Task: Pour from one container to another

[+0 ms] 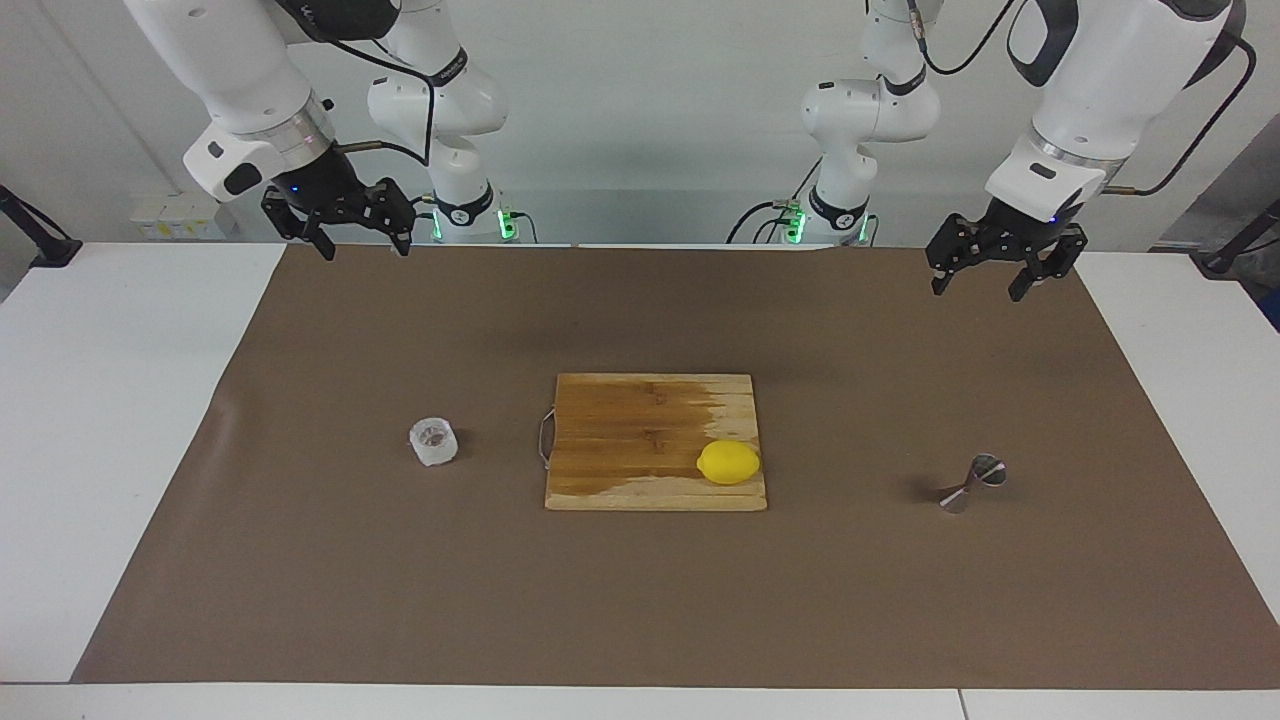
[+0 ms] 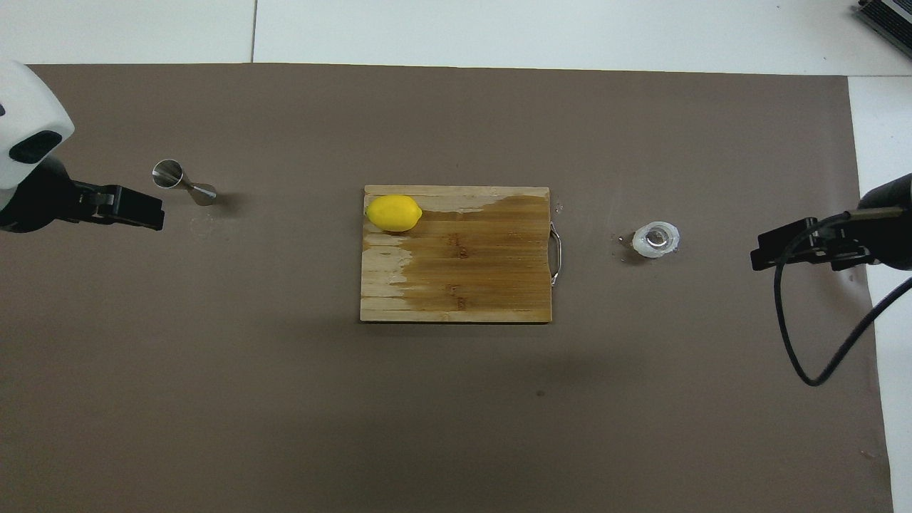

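Note:
The small translucent whitish cup (image 1: 433, 441) stands on the brown mat toward the right arm's end of the table, beside the cutting board; it also shows in the overhead view (image 2: 656, 239). The shiny steel hourglass jigger (image 1: 973, 484) stands on the mat toward the left arm's end, also seen from overhead (image 2: 184, 183). My right gripper (image 1: 363, 245) hangs open and empty in the air over the mat's right end, well apart from the cup. My left gripper (image 1: 980, 287) hangs open and empty over the mat's left end, well apart from the jigger. Both arms wait.
A wooden cutting board (image 1: 640, 430) with a metal handle lies at the mat's middle, partly darkened by wet. A yellow lemon (image 1: 729, 462) rests on its corner toward the jigger. The brown mat (image 1: 640, 600) covers most of the white table.

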{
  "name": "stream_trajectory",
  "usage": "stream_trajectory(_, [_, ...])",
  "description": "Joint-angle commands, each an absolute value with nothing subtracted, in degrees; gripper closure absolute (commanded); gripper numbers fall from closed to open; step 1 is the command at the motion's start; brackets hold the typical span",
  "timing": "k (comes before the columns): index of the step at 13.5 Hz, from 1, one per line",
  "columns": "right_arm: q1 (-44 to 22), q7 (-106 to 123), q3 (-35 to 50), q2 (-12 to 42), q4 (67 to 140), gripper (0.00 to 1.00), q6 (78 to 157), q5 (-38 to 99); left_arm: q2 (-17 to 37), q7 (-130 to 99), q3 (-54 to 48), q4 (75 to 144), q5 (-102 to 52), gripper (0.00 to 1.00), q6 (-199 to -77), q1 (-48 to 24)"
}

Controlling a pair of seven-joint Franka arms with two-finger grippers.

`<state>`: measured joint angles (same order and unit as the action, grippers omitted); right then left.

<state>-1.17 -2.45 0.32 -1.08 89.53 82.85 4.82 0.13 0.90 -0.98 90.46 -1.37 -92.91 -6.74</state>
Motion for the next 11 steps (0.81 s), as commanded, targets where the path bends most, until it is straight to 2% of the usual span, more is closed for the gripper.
stream_trajectory(1, [-0.44, -3.25, 1.14, -1.14, 89.47, 0.0, 82.62, 3.96, -0.79, 1.49, -0.09, 92.28, -1.67, 0.0, -93.25, -7.3])
stream_trajectory(7, [-0.35, -3.25, 1.14, -1.14, 89.47, 0.0, 82.62, 3.96, -1.76, -2.54, -0.09, 92.29, -1.76, 0.0, -90.78, -6.42])
stream_trajectory(11, [-0.35, -3.25, 1.14, -1.14, 89.47, 0.0, 82.53, 3.96, 2.1, -3.59, 0.17, 90.88, -5.52, 0.0, -91.05, -4.05])
